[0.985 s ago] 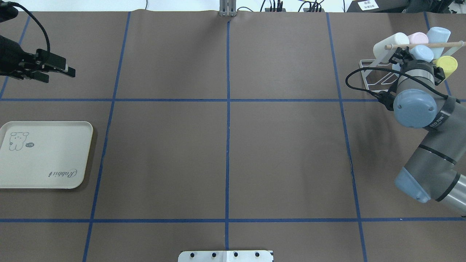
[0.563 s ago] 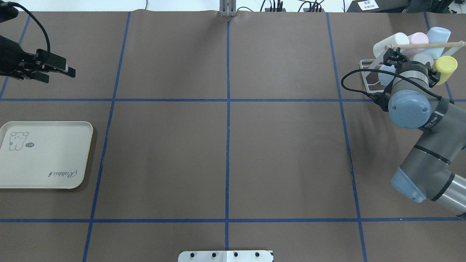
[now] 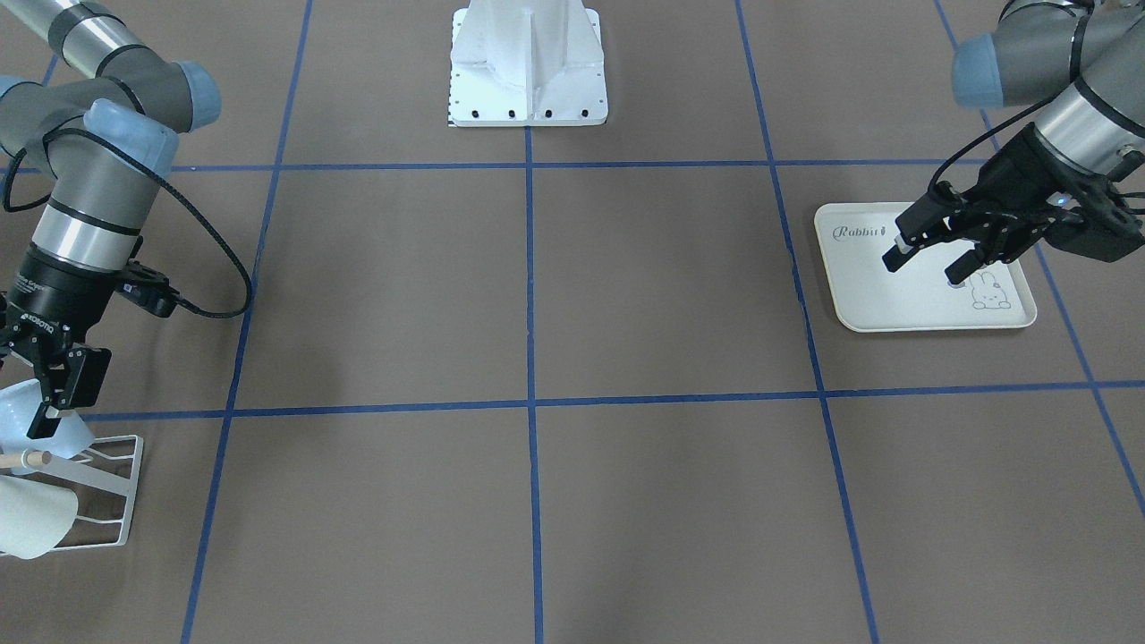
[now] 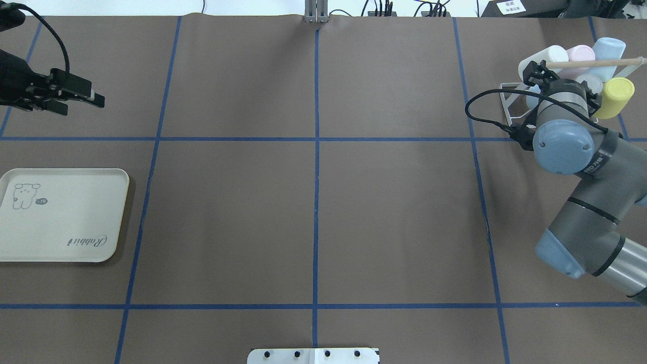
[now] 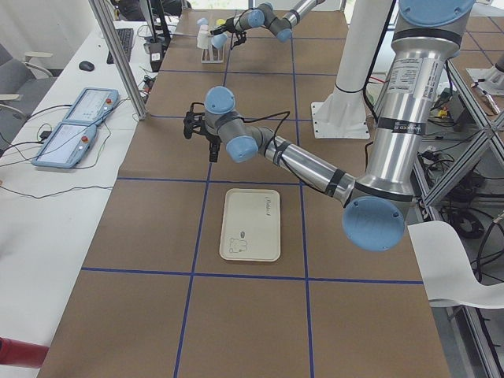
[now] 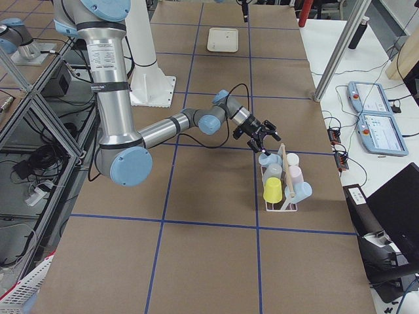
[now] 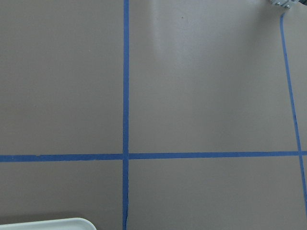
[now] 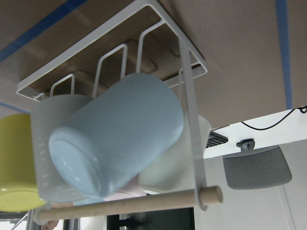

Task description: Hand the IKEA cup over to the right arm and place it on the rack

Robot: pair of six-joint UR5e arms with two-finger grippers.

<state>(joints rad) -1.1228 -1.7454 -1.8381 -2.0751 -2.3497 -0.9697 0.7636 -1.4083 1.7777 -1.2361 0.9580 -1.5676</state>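
The pale-blue IKEA cup (image 8: 120,139) sits slanted on a prong of the rack (image 8: 86,44) — hung to drain, seemingly; the right gripper (image 6: 265,141), jaws apart and empty, is just beside it; the left gripper (image 3: 926,266), also spread, idles near the tray (image 3: 859,304) — its hand-over apparently done.

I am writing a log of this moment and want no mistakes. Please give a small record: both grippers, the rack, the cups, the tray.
left gripper: open, empty, in the air
right gripper: open, empty, close beside the rack
rack: white wire with a wooden dowel, standing on the table
blue cup: tilted on the rack, no fingers on it
other cups: yellow cup, pink cup, white cup, also on the rack
tray: flat on the table, nothing on it
task: cup appears placed
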